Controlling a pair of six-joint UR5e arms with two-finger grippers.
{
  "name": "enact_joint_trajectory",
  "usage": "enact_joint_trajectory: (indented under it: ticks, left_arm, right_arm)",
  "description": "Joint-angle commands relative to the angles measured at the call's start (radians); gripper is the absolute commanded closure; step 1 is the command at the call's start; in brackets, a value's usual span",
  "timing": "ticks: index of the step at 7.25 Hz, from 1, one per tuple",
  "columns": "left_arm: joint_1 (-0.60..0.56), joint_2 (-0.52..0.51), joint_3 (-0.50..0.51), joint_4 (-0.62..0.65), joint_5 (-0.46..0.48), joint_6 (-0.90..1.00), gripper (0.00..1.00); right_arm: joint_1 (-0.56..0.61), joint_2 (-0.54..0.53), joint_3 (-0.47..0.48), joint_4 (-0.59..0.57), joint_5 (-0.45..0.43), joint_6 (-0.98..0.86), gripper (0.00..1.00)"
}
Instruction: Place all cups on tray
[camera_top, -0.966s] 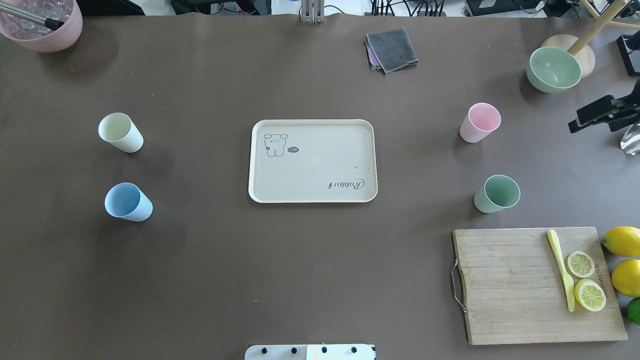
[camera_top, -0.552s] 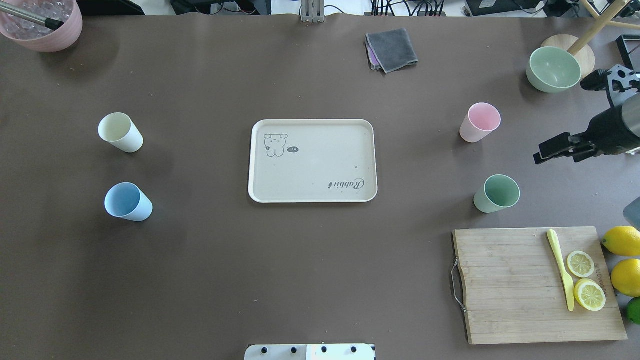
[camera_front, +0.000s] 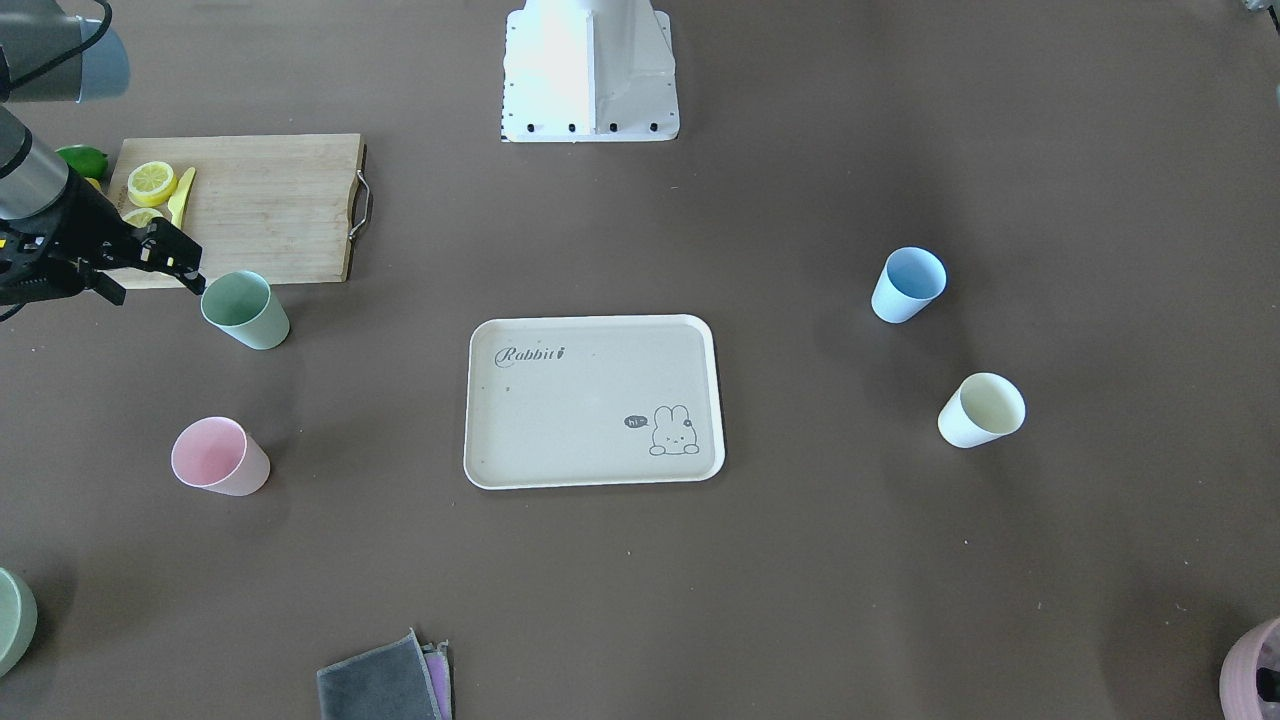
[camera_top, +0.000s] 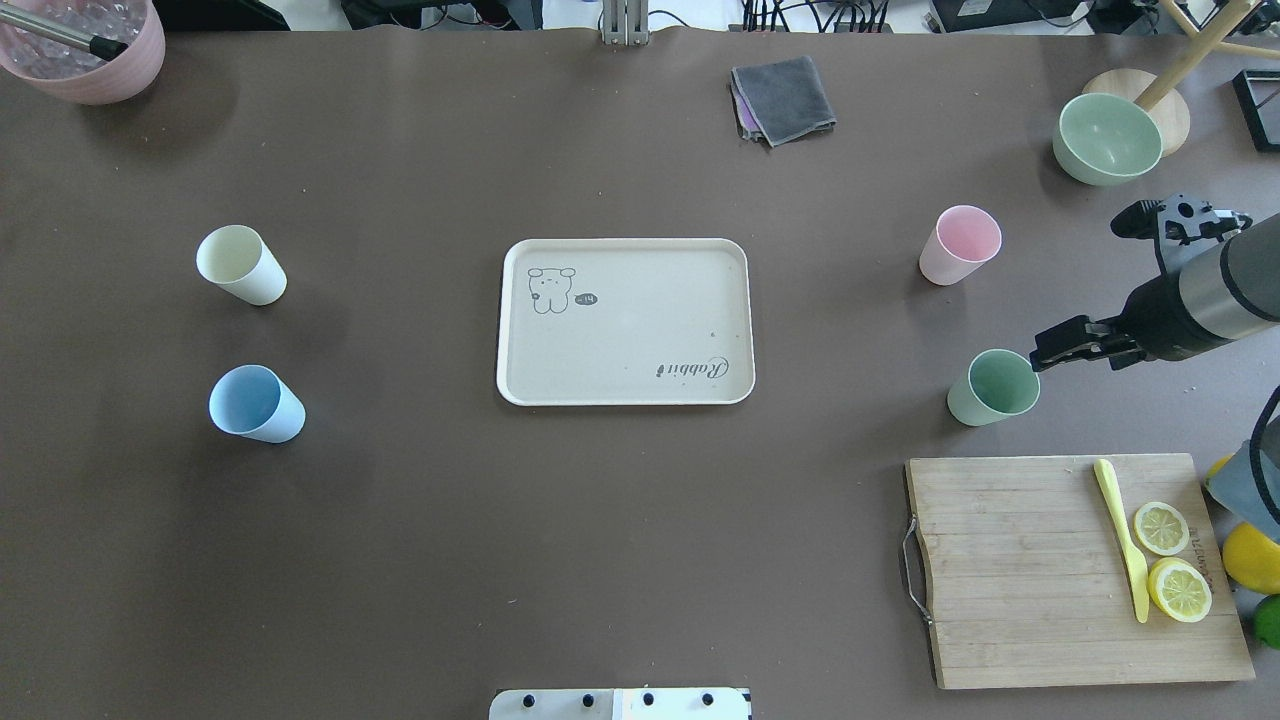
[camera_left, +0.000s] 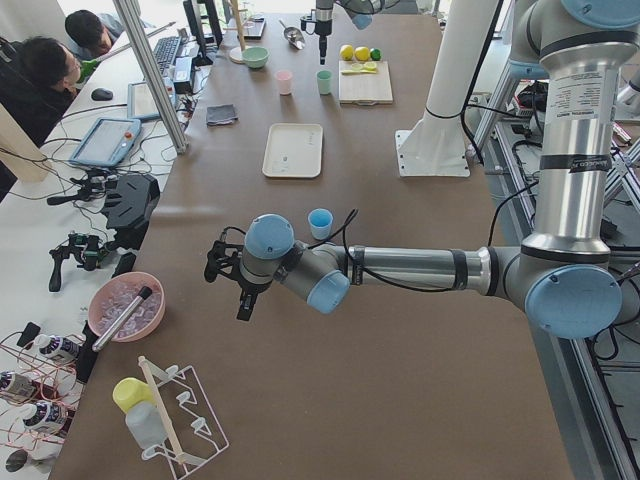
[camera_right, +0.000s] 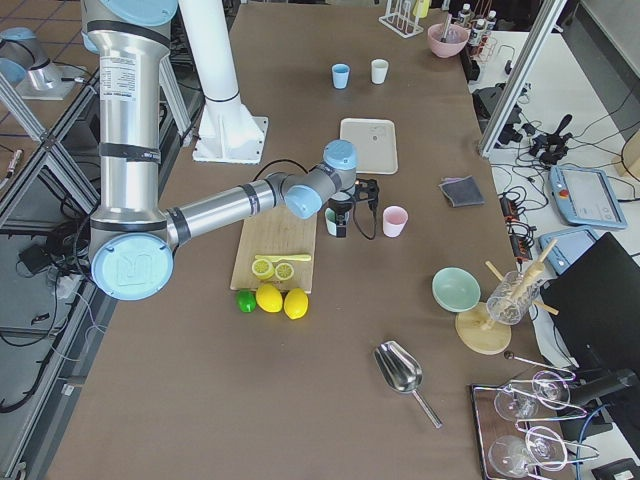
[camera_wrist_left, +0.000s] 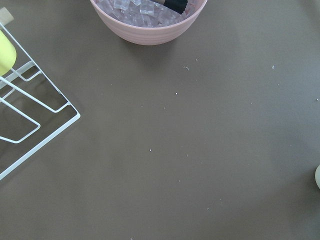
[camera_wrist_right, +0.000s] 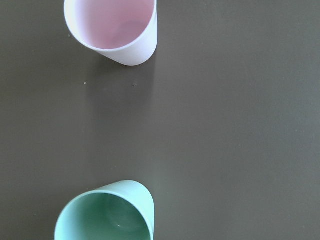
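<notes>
The beige tray (camera_top: 625, 330) lies mid-table with nothing on it. All the cups stand upright on the table. The sage green cup (camera_top: 992, 388) and the pink cup (camera_top: 960, 245) are right of the tray. The light blue cup (camera_top: 255, 404) and the cream-yellow cup (camera_top: 240, 264) are left of it. My right gripper (camera_top: 1050, 350) is open and hangs just beside the green cup's rim, on its outer side, holding nothing. The right wrist view shows the green cup (camera_wrist_right: 105, 212) and the pink cup (camera_wrist_right: 112, 27) from above. My left gripper (camera_left: 228, 285) shows only in the left side view, past the blue cup; it is open.
A wooden cutting board (camera_top: 1010, 570) with a yellow knife and lemon slices lies near the green cup, with lemons beside it. A green bowl (camera_top: 1107, 138) and a grey cloth (camera_top: 783, 98) are at the back. A pink pot of ice (camera_wrist_left: 150, 20) and a wire rack (camera_wrist_left: 25, 115) are under the left wrist.
My right arm has come in from the table's right edge, leftward and nearer to the robot, up to the green cup. The cups and tray have not moved.
</notes>
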Motion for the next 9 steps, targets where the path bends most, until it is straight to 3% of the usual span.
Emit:
enact_joint_trajectory:
  ticks: [1, 4, 5, 6, 8, 9]
  left_arm:
    - [0.001, -0.005, -0.002, -0.001, -0.001, -0.021, 0.02]
    - [0.001, -0.006, -0.002, -0.022, -0.001, -0.023, 0.02]
    - [0.001, -0.006, -0.002, -0.024, -0.003, -0.021, 0.02]
    - [0.001, -0.005, -0.004, -0.024, -0.003, -0.021, 0.02]
    - [0.001, -0.014, -0.005, -0.019, -0.010, -0.046, 0.02]
    - [0.009, -0.032, -0.004, -0.024, -0.065, -0.117, 0.02]
  right_arm:
    - [-0.040, 0.008, -0.019, 0.003, -0.026, 0.039, 0.00]
    - [-0.069, 0.040, -0.055, 0.002, -0.028, 0.039, 0.04]
    - [-0.074, 0.062, -0.068, 0.000, -0.026, 0.074, 0.46]
    - [-0.080, 0.094, -0.100, 0.002, -0.025, 0.085, 0.99]
    - [-0.078, 0.126, -0.109, 0.000, -0.013, 0.086, 1.00]
    - [-0.048, 0.129, -0.103, 0.000, 0.032, 0.082, 1.00]
